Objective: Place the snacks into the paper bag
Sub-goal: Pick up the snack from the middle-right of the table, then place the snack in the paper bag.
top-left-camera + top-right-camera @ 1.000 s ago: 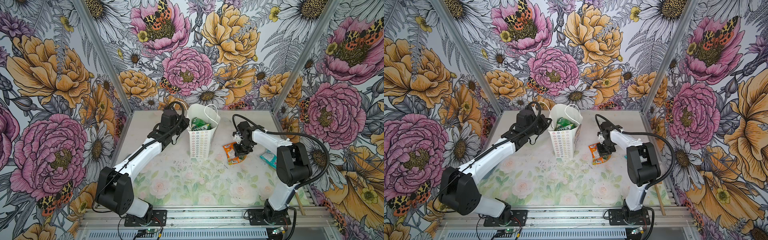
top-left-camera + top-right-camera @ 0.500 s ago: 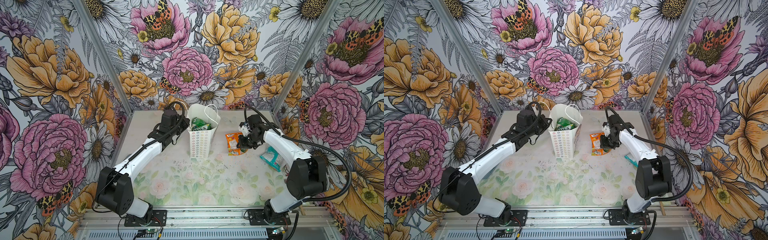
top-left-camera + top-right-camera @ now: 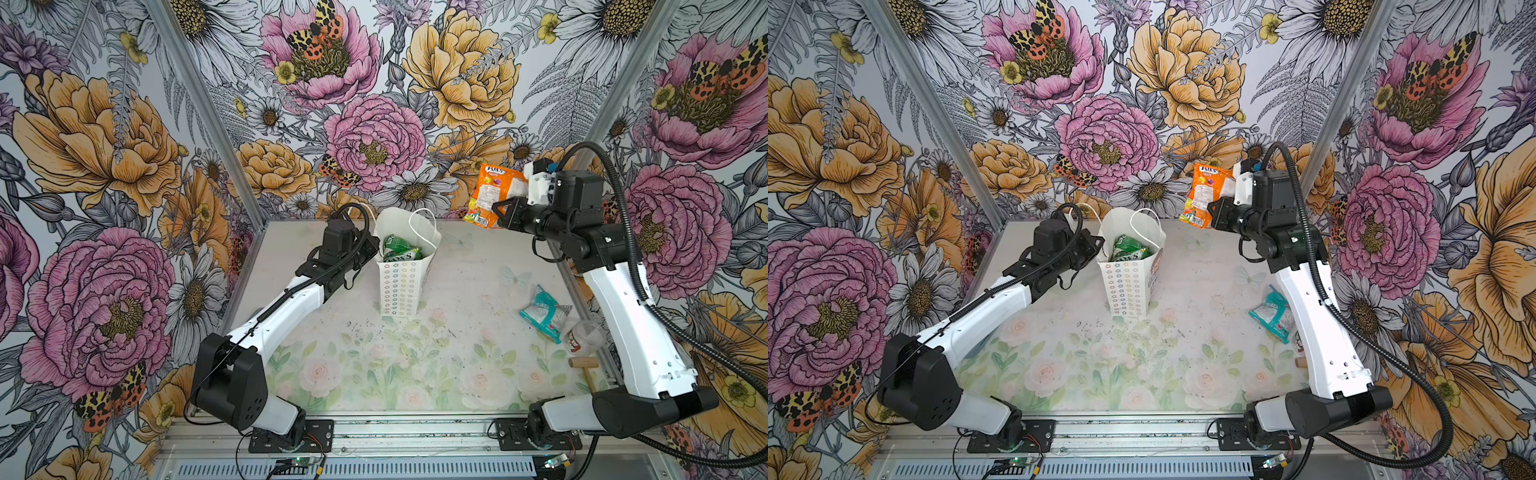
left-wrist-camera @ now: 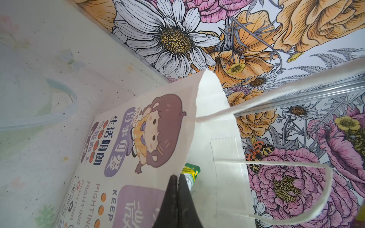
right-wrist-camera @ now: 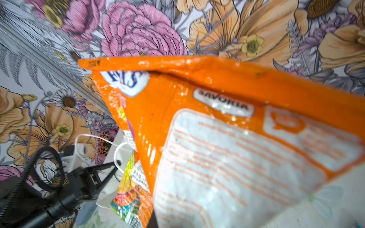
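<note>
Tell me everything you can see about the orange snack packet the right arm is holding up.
The orange packet is glossy, crinkled plastic with a blue-on-white FOX'S logo near its top, a white printed panel, a SAVORIA label and multicoloured fruit print at its lower end. It hangs roughly upright, slightly tilted, in the air, higher than the paper bag and off to its side. Only the right gripper touches it, jaws shut on its edge.

Right claw (image 3: 1216, 209) gripping orange packet (image 3: 1205, 185) aloft, paper bag (image 3: 1128, 286) upright
</note>
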Robot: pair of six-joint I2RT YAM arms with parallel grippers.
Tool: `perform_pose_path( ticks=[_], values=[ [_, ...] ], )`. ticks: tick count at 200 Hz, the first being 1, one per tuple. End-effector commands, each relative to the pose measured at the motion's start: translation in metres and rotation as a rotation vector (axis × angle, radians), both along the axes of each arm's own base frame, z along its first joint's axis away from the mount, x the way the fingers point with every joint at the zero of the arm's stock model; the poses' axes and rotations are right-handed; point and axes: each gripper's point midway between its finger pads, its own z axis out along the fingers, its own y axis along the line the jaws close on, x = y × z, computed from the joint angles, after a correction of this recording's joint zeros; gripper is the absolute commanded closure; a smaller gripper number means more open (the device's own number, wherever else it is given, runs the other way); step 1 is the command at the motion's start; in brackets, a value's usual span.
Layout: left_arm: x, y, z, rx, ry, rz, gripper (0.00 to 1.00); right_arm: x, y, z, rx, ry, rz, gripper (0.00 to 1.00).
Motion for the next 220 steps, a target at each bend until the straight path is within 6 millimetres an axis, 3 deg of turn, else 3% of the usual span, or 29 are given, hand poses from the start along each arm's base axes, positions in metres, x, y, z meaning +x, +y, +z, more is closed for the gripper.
perform_pose_path(
  ticks=[1,44,96,125,160,220],
  values=[
    [0.002,-0.006,0.017,-0.013,-0.041,-0.002,1.0,0.001,0.007,0.053,0.093,-0.151,-0.043,1.0],
    [0.001,-0.008,0.019,-0.011,-0.043,-0.005,1.0,0.004,0.044,0.091,0.193,-0.288,-0.019,1.0],
    [0.0,-0.011,0.02,-0.002,-0.045,-0.005,1.0,0.013,0.118,0.103,0.314,-0.356,0.067,1.0],
    [-0.001,-0.011,0.019,0.0,-0.043,-0.006,1.0,0.024,0.153,0.094,0.333,-0.347,0.083,1.0],
    [-0.001,-0.012,0.019,-0.003,-0.045,-0.007,1.0,0.042,0.186,0.068,0.332,-0.299,0.086,1.0],
    [-0.003,-0.007,0.019,-0.007,-0.048,-0.002,1.0,0.063,0.189,0.033,0.28,-0.265,-0.006,1.0]
  ],
)
